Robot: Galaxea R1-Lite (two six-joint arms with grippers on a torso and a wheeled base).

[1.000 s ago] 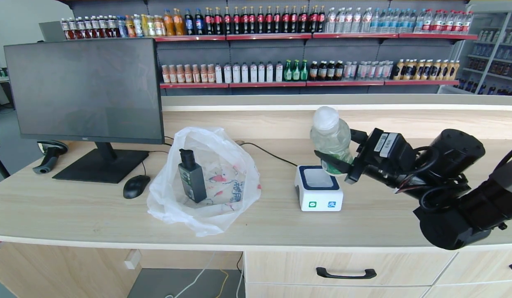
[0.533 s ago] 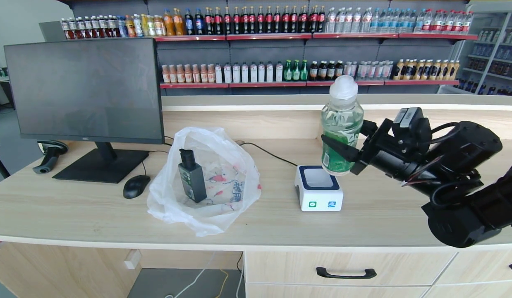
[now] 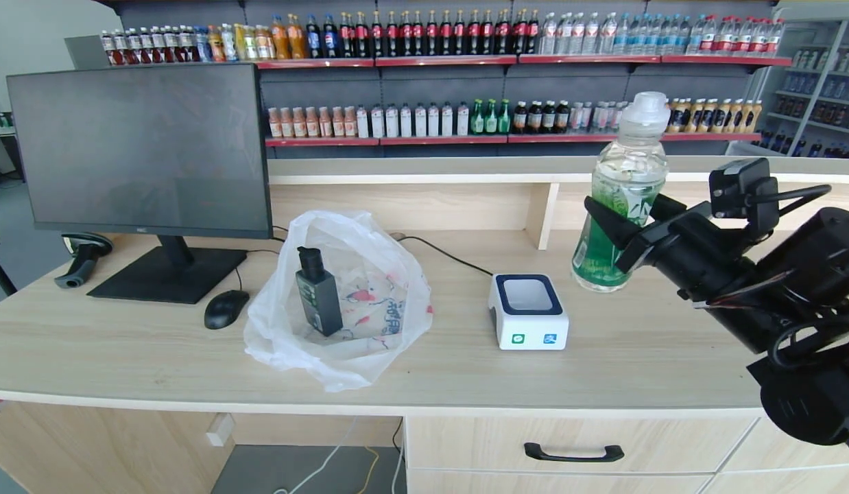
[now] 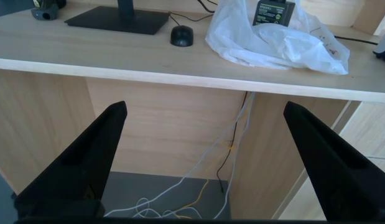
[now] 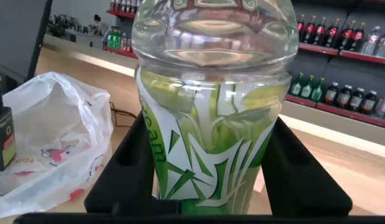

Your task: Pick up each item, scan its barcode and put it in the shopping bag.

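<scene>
Since a second ago the bottle [image 3: 620,206] has been lifted off the scanner [image 3: 527,312], brought from a tilt to upright, and carried to the robot's right by the right gripper [image 3: 630,219]. It is now held over the counter [image 3: 637,357], to the right of the scanner and apart from it. Its base is held up off the counter.

The bottle is clamped around its green-labelled lower half, one finger [image 3: 603,216] in front and the other behind. Clear liquid is seen inside it, and it is closed by a white cap. In the right wrist view the bottle [image 5: 214,124] is seen gripped between the two black fingers of the right gripper [image 5: 214,180].

The bag [image 3: 390,274], of thin whitish plastic with red and blue print, is set on the counter left of the scanner with its mouth open. One dark bottle [image 3: 318,291] with a black cap is held inside it, nearly upright.

The left gripper [image 4: 204,155] is held below the counter's front edge, its fingers spread wide with nothing between them.

A monitor [image 3: 143,151] and a mouse [image 3: 225,309] are placed left of the bag.
</scene>
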